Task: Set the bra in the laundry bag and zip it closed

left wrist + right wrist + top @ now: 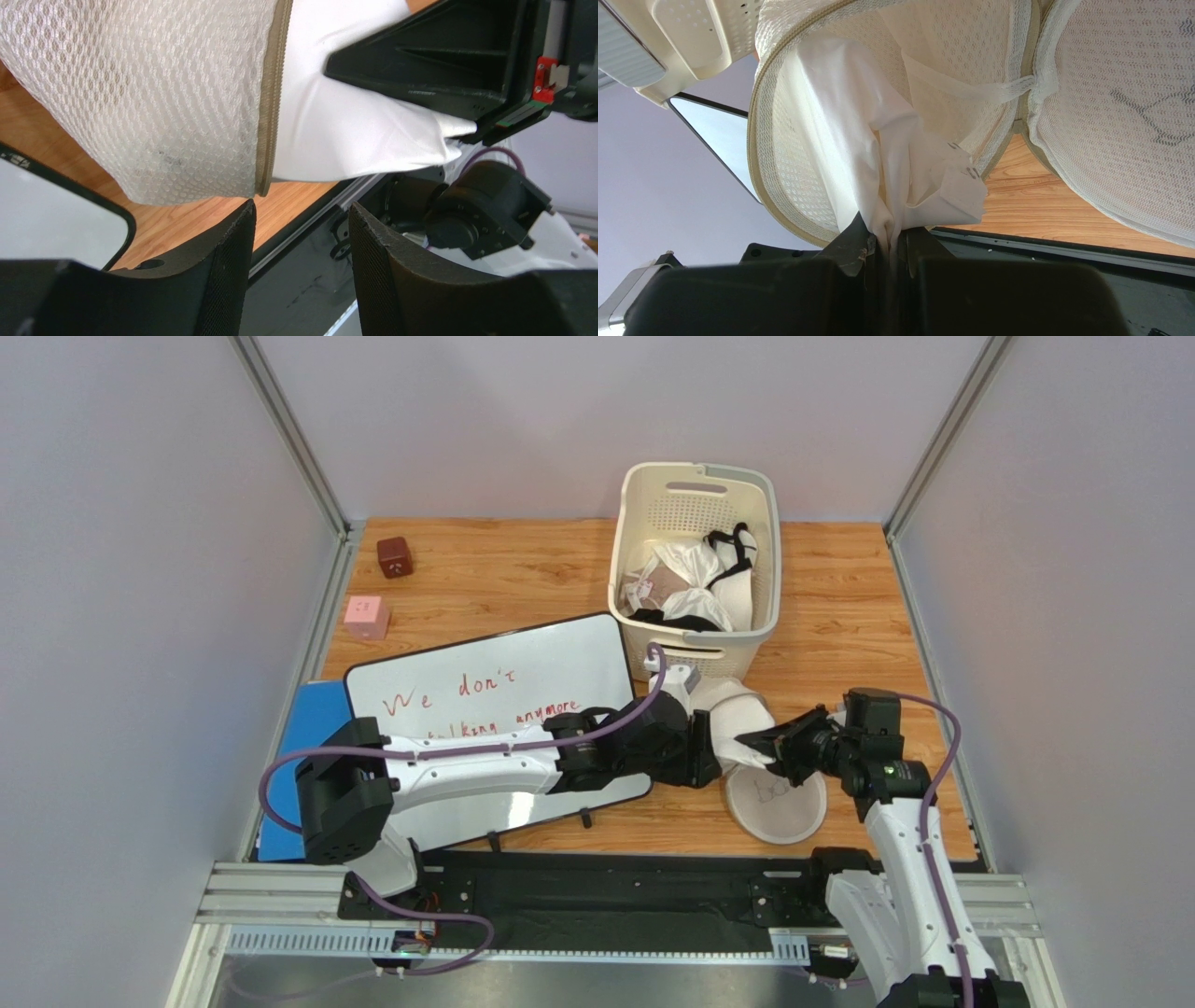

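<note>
The laundry bag [780, 809] lies open on the wooden table, one mesh half flat and the other half [741, 714] tipped up. My right gripper [759, 746] is shut on a fold of the white bra [843, 119], which hangs into the raised half [777, 175]; the flat half [1123, 119] is to the right. My left gripper [697, 742] is open just beside the raised half. In the left wrist view the mesh [140, 91] and its tan zipper rim [270, 105] are just above my fingertips [242, 231], with the bra [351, 119] beyond and nothing between the jaws.
A cream slatted basket [694, 483] with a black-strapped garment [730, 546] stands behind the bag. A whiteboard [491, 686] on a blue pad [302, 742] lies under my left arm. A pink cube [366, 615] and a brown cube [394, 556] sit far left.
</note>
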Controlling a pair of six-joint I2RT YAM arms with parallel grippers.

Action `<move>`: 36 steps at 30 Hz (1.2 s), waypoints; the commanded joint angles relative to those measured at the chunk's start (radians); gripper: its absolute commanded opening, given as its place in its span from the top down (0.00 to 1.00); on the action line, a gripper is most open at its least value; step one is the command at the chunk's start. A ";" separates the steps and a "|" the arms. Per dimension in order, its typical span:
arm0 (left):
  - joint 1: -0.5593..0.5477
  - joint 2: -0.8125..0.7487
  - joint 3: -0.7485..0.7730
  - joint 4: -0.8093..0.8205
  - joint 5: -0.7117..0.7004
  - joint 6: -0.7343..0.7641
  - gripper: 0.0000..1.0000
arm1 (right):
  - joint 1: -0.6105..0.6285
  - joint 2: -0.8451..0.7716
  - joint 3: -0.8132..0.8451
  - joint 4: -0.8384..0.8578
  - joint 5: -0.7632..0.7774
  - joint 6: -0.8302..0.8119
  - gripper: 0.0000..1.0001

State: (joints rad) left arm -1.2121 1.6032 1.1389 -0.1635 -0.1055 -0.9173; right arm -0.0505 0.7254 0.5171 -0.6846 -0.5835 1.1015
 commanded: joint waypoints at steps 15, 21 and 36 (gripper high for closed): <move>-0.098 0.003 0.036 0.030 -0.126 0.128 0.41 | -0.005 -0.018 0.083 -0.102 0.112 -0.120 1.00; -0.256 -0.019 0.016 -0.027 -0.409 0.647 0.41 | -0.005 0.037 0.129 -0.179 0.106 -0.193 1.00; -0.257 0.126 0.028 0.317 -0.365 1.408 0.43 | 0.005 0.052 0.155 -0.201 0.068 -0.160 1.00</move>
State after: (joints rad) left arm -1.4887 1.6867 1.1000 0.0605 -0.5465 0.3046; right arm -0.0528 0.7727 0.6273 -0.8856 -0.4812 0.9379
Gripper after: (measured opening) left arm 0.576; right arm 0.056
